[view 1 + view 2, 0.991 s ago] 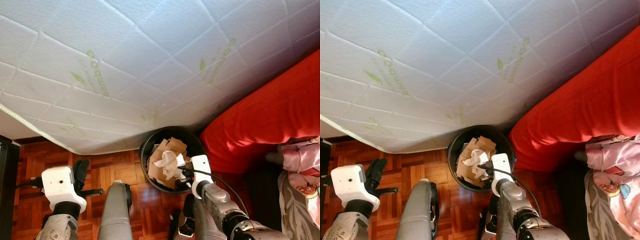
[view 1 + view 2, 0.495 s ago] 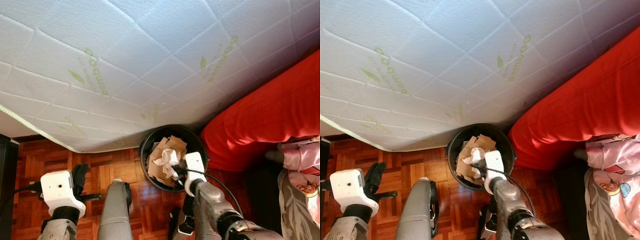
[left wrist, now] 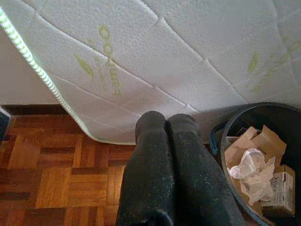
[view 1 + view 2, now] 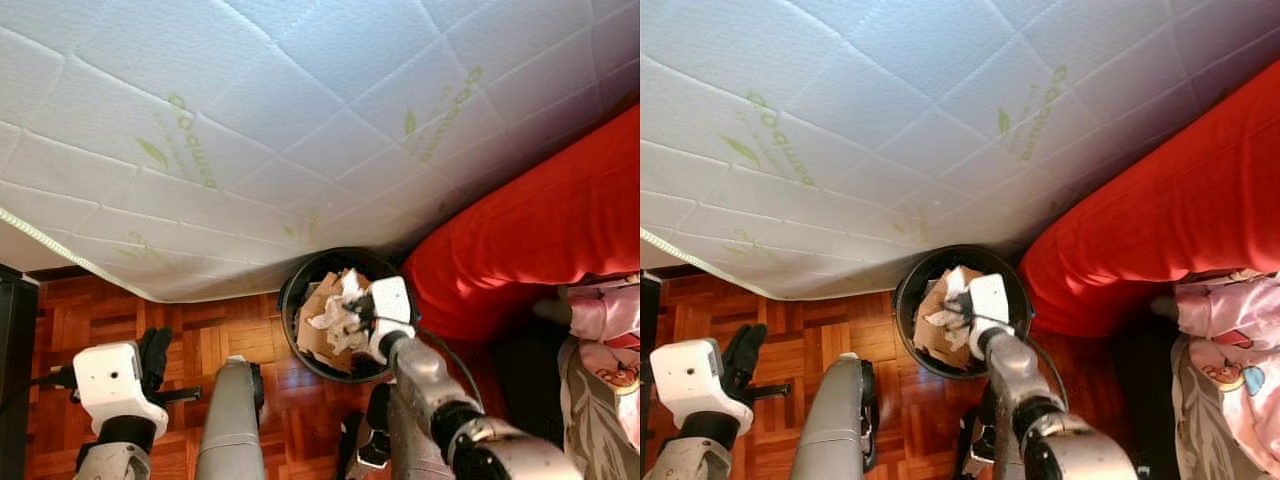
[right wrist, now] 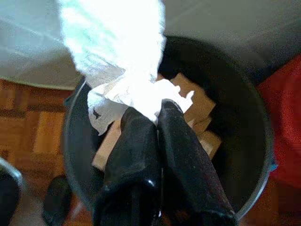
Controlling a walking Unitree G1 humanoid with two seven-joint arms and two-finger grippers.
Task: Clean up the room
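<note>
Right gripper (image 5: 157, 113) is over the black bin (image 4: 300, 282), lower centre of the head view, fingers clamped on a crumpled white tissue (image 5: 127, 70). The tissue hangs above the bin mouth, with the cardboard scraps (image 5: 195, 101) under it.

Handling: looks very light, soft and limp, no stiffness, not fragile. It may cling to the finger pads on release, so a wide opening is probably needed. The pinch sits on one bunched end, which seems fine; any fold would do.

Orientation: in the right wrist view the wad's long axis runs away from the fingertips toward the upper frame edge, with the loose end fanning out past the bin's rim.

Left gripper (image 3: 167, 127) idles at lower left over the wood floor (image 3: 51, 179), fingers pressed together, empty, pointing at the mattress (image 4: 300, 120) edge.
</note>
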